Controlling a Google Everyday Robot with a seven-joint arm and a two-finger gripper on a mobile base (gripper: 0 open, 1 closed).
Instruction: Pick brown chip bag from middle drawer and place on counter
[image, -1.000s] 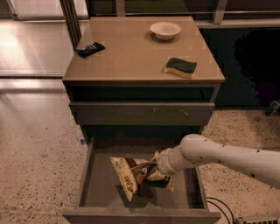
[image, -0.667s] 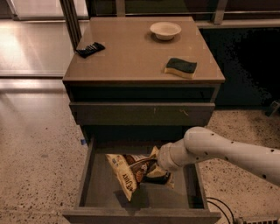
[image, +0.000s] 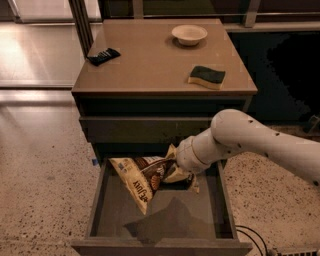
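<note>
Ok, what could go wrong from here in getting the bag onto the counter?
The brown chip bag hangs tilted by one end at the pincer, above the middle drawer floor; it might slip. The upper drawer front and the counter edge are close above it; lifting without pulling back could snag the bag. The sponge lies near the counter's front edge and could be bumped.

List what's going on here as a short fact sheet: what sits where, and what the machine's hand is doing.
gripper: low over the open drawer, closed on the bag's right end
brown chip bag: held tilted above the drawer floor, its shadow beneath it
middle drawer: pulled out, nothing else visible inside
counter: top of the cabinet, bag not yet on it
on the counter: white bowl at the back, green sponge near the right edge, black packet at the left
</note>
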